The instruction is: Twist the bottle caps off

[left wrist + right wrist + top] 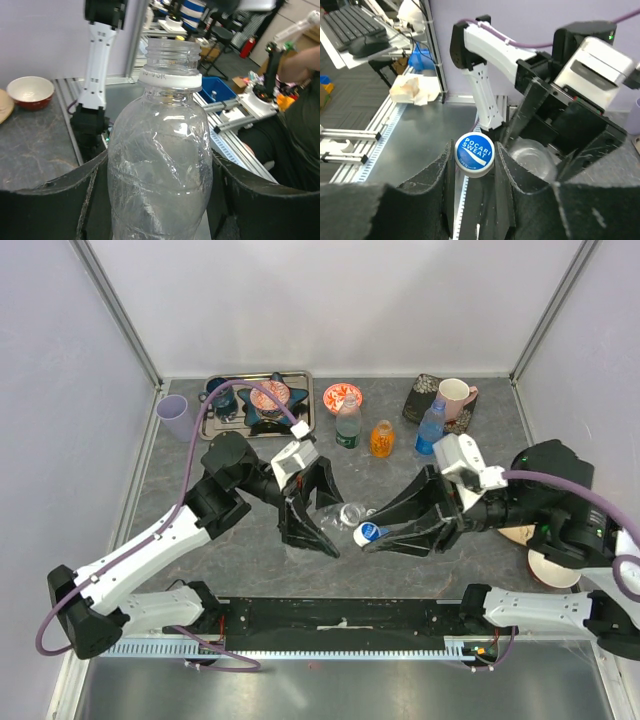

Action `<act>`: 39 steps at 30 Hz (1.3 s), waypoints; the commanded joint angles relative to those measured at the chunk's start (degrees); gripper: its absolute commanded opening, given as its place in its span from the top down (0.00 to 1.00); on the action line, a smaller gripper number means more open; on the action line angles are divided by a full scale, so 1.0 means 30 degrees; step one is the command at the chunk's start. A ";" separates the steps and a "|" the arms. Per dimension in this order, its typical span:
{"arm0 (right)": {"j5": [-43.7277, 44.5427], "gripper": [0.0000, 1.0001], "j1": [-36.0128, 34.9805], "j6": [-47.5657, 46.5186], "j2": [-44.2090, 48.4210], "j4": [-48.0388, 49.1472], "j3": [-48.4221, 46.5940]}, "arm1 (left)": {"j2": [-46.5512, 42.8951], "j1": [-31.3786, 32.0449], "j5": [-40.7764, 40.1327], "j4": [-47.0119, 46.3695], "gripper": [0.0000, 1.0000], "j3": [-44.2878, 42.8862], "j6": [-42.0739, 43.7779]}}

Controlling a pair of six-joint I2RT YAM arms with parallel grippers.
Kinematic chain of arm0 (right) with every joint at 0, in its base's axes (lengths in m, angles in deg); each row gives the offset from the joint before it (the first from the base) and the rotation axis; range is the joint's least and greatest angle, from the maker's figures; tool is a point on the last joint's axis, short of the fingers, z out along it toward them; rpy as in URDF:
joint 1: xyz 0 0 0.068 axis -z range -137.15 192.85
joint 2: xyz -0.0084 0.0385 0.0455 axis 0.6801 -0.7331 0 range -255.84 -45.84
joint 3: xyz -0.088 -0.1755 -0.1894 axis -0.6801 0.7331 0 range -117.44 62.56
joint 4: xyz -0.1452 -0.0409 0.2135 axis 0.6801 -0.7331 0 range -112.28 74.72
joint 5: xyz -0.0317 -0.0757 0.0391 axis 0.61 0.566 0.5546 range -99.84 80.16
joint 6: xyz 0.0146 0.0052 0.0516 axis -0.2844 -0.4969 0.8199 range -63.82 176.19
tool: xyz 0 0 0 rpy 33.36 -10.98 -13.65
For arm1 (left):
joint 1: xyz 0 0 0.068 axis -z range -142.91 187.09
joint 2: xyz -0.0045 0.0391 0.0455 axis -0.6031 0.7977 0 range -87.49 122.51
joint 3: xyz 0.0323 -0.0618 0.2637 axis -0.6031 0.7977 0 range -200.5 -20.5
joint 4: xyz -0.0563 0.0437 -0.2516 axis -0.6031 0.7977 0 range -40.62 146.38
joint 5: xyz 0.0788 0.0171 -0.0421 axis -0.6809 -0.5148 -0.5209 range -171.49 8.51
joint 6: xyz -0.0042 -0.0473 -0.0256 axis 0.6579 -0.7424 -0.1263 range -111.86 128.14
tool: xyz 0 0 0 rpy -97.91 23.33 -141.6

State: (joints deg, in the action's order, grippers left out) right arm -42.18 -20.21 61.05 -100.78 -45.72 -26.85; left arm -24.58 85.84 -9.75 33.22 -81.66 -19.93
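My left gripper (pixel 318 530) is shut on a clear bottle (pixel 340 517), held tilted above the table; in the left wrist view the bottle (pixel 160 160) fills the frame, its neck (pixel 170 52) open with no cap. My right gripper (pixel 372 537) is shut on the white-and-blue cap (pixel 367 533), just off the bottle's mouth; the right wrist view shows the cap (pixel 474 154) between my fingers, the bottle's open mouth (pixel 532 157) behind. Another clear bottle with a green label (pixel 348 423), an orange bottle (pixel 382 438) and a blue bottle (pixel 430 427) stand at the back.
A metal tray (pixel 300 380) with a star-shaped dish stands at the back left, a lilac cup (pixel 173 412) beside it. A red patterned bowl (pixel 342 397) and a pink mug (pixel 455 394) sit at the back. A bowl and a plate lie under my right arm.
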 commanded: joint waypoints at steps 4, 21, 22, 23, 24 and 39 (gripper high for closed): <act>0.7687 1.00 -0.0247 0.1484 0.1700 0.2674 -0.0286 | -0.0170 -0.0606 -0.1823 0.1604 0.58 0.0115 0.0767; 2.1037 1.00 -0.0159 0.6813 -0.1311 0.1908 1.1398 | -1.0891 -0.0723 -1.8664 0.8316 0.55 0.4419 0.5169; 2.0453 1.00 -0.0159 0.6758 -0.1838 0.3073 1.1810 | -1.1387 -0.0723 -1.8903 0.8433 0.55 0.4509 0.5140; 2.0070 1.00 -0.0159 0.6845 -0.2917 0.3636 1.2423 | -1.1566 -0.0752 -1.9253 0.8638 0.55 0.4597 0.5140; 1.9979 1.00 -0.0130 0.6991 -0.3537 0.4076 1.2603 | -1.1770 -0.0724 -1.9431 0.8756 0.55 0.4714 0.5169; 1.6170 1.00 0.0778 0.8280 -1.2886 0.7978 1.2166 | -1.3911 -0.0752 -2.0633 0.9431 0.54 0.5827 0.5081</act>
State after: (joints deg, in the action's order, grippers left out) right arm 9.36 -18.38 83.34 -136.51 -25.56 12.28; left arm -65.63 84.03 -70.05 61.83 -65.10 -6.56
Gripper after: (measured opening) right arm 0.360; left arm 0.666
